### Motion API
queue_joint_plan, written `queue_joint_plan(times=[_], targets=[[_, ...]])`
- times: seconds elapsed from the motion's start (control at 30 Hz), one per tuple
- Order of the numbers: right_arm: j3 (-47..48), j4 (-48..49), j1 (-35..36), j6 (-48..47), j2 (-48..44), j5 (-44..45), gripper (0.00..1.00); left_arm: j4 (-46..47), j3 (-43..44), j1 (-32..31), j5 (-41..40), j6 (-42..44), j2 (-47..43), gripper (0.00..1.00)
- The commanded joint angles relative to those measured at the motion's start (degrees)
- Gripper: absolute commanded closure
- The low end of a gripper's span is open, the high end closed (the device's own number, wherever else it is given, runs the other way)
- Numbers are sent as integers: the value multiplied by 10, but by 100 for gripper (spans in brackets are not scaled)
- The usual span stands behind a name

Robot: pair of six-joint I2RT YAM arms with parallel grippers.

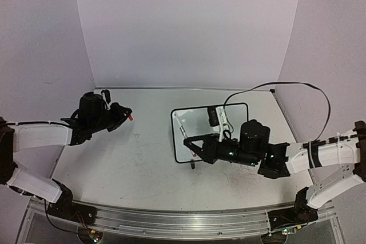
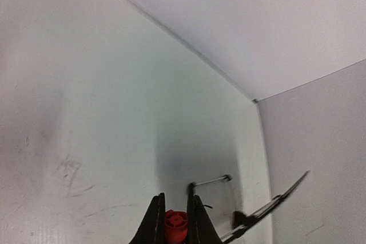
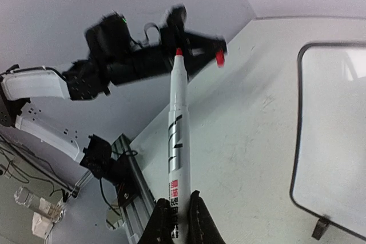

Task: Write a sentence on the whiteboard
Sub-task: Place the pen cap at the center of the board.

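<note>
Pale lilac walls [image 1: 189, 27] closed in a scuffed white bench [image 1: 126, 164], and the whiteboard [image 1: 237, 115] lay flat on it to the right of centre, partly beneath the right arm. The right gripper [image 3: 176, 221] was clamped on the barrel of a white marker [image 3: 177, 141], whose bare red tip pointed away from the board and toward the other arm. The left gripper [image 2: 176, 207], well apart to the left, was clamped on the marker's red cap [image 2: 175, 224]. With the pen uncapped, the step in hand looked to be bringing the tip to the board. To do that well, the wrist would need to swing round until the tip pointed down and then land near the board's far left corner, leaving room for a whole line. Pressure should be light and steady, since a board this slight could slide or rock on its feet, and strokes should keep inside the frame. The board itself was a small white rectangle with a thin black frame [image 3: 298, 112], rounded corners and a small black foot [image 3: 320, 227] at its near edge. Its face showed soft reflections but no writing that I could make out.
</note>
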Motion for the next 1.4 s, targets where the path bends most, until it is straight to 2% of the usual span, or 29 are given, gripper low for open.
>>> queue_joint_plan(times=[0.0,0.2,0.4,0.67,1.1,1.37], targets=[[-22,-73,0,-67,-87,130,100,-154,41,-14,15,54,94,100],[-36,-102,1,-82,-161,177,100,-228,59,-60,-72,62,147,99],[-41,-110,1,-69,-173,180,100,-251,84,-70,-55,76,216,94],[-57,-109,1,-46,-187,170,100,-250,83,-73,-69,77,237,90],[-41,-129,0,-41,-164,174,100,-246,68,-78,-81,91,193,68],[-27,-152,0,-35,-142,182,100,-246,47,-78,-67,109,98,52]])
